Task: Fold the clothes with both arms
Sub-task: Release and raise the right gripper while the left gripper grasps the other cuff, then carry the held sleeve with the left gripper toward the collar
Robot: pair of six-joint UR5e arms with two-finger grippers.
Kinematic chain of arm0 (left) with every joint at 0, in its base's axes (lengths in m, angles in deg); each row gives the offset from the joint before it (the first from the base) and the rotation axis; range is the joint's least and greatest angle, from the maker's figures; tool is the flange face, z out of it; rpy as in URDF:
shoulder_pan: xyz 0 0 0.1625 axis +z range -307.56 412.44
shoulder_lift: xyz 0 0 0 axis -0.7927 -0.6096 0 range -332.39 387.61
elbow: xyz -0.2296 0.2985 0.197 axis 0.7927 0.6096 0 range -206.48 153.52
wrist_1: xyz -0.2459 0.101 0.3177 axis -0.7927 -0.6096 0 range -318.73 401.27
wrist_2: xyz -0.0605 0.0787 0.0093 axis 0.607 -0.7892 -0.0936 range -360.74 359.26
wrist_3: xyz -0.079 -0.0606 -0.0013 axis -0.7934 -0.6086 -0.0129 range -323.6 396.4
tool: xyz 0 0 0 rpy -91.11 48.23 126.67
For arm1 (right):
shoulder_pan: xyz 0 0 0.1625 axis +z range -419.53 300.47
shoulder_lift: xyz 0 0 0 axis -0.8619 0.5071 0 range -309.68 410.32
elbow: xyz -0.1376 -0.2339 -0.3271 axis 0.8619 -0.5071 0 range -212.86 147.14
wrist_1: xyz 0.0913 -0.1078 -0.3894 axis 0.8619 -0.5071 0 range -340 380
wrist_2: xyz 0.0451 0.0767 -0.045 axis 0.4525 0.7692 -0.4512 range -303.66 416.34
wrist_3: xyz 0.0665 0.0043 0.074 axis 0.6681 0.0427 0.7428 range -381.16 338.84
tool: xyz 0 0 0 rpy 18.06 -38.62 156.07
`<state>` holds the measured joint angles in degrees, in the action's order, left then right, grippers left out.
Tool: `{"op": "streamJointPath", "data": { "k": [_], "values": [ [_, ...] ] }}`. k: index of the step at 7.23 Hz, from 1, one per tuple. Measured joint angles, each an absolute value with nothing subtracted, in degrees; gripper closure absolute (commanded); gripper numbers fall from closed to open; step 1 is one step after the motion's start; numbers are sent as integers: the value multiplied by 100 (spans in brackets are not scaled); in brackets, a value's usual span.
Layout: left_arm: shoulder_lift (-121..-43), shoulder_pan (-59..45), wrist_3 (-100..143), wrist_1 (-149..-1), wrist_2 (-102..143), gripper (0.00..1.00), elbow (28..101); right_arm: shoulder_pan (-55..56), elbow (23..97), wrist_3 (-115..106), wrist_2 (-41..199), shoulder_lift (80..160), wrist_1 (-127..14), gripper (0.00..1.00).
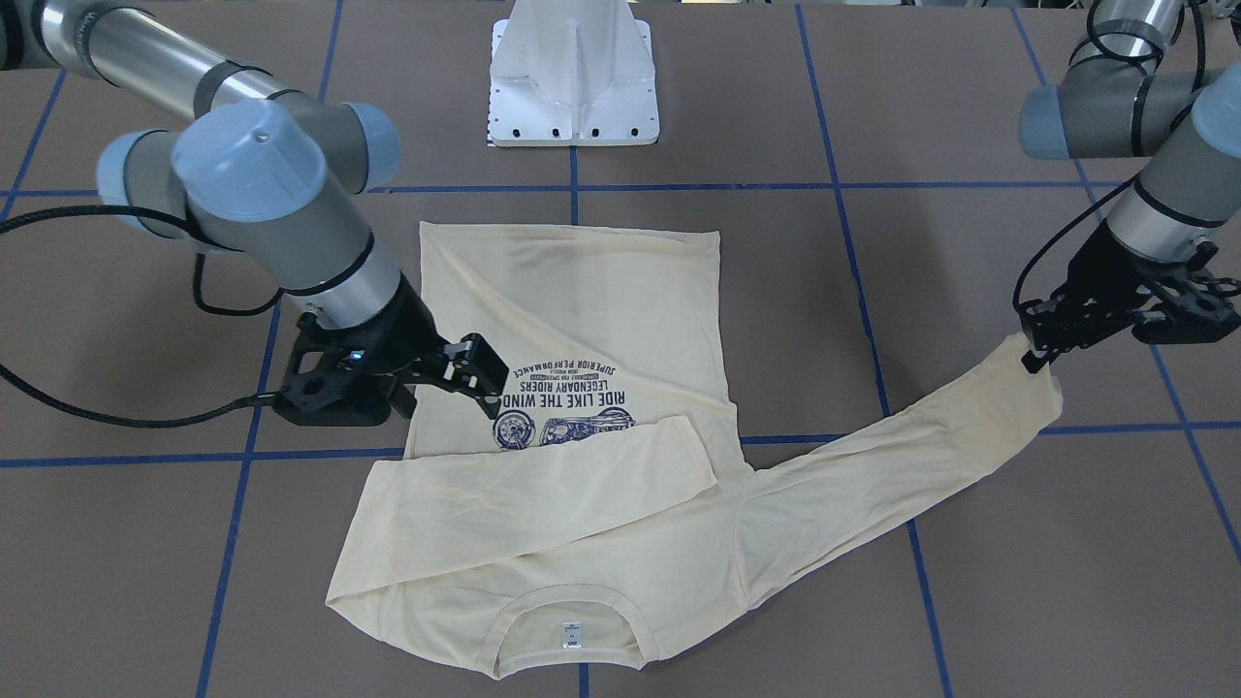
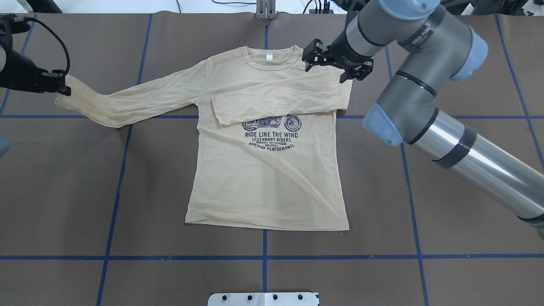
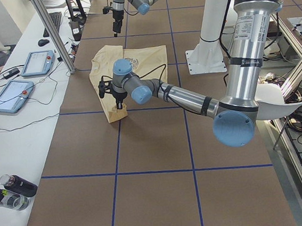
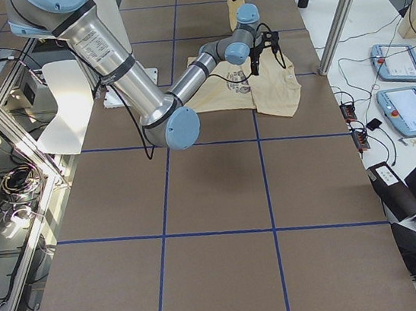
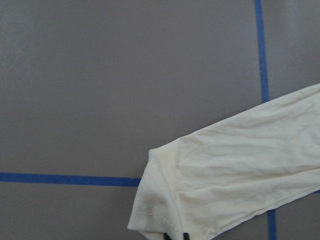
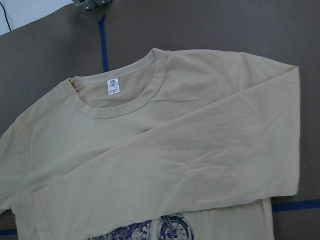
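On the brown, blue-taped surface (image 2: 425,191), the cream long-sleeved T-shirt (image 2: 263,187) lay print-up, one sleeve (image 2: 276,102) folded across its chest near the right end effector (image 2: 329,68), spread and empty, while the left end effector (image 1: 1034,357) pinched the outstretched cuff (image 1: 1028,388).

Cream T-shirt (image 2: 263,182) lies flat print-up, one sleeve folded across the chest, the other's cuff pinched by left fingers (image 1: 1042,339).

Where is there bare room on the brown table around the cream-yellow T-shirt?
Bare: the brown table between the hem of the pale cream-yellow long-sleeved T-shirt and the white pedestal base, and nearer the robot than its outstretched sleeve. Crowded: the cuff, pinched by the left gripper, and the collar side, where the open right gripper hovers.
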<state>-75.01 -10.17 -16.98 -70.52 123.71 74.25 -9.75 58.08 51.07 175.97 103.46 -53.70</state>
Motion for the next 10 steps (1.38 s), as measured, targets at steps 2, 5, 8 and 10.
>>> {"op": "streamJointPath", "data": {
  "k": [2, 5, 8, 10],
  "values": [
    [-8390, -1081, -2044, -6323, 12733, 100, 7499, -735, 6691, 4139, 17667, 11373, -5918, 0],
    [-9410, -1036, -3115, -5999, 13078, 100, 7406, -359, 7240, 2819, 17799, 12443, -6200, 0],
    [-10020, -808, -4029, -5989, 13464, 100, 7408, -50, 7202, 2473, 18099, 12614, -6216, 0],
    [-10314, -732, -4473, -5995, 13801, 100, 7450, -33, 7145, 2456, 18115, 12617, -6208, 0]
  ]
}}
